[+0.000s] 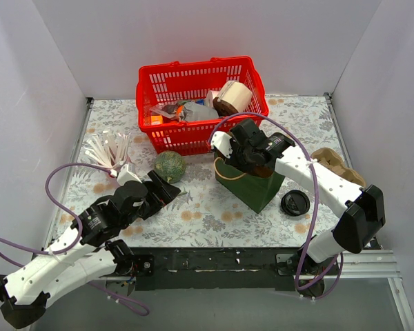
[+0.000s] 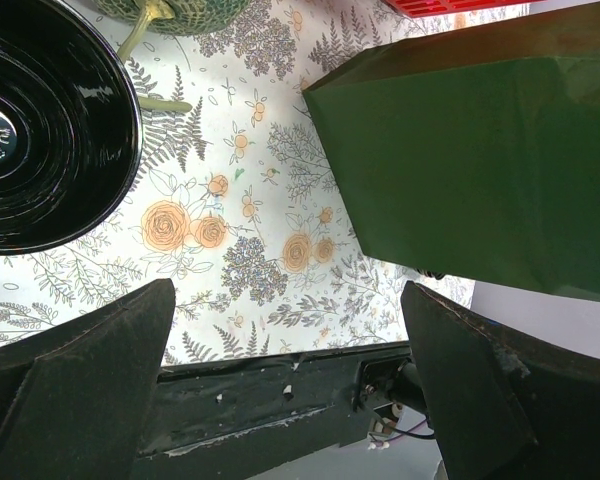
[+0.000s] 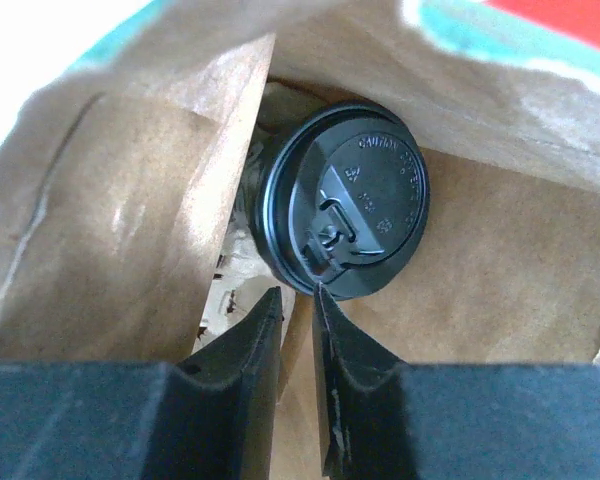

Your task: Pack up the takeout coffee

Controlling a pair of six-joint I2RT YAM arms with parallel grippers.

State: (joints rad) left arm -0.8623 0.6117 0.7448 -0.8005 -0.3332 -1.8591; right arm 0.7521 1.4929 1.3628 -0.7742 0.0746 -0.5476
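The takeout coffee sits inside the green paper bag, its black sip lid facing up toward the bag's mouth and brown paper walls around it. The bag stands just right of the table's middle, in front of the red basket at the far edge. The right gripper hangs in the bag's mouth just above the cup, its fingers a narrow slit apart and clear of the lid, holding nothing. The left gripper hovers high near the near edge, left of the bag, jaws spread wide and empty. A glossy black ridged bowl lies just beside it, and a green melon beyond. A loose black lid lies right of the bag, with the cardboard cup tray near the right edge.
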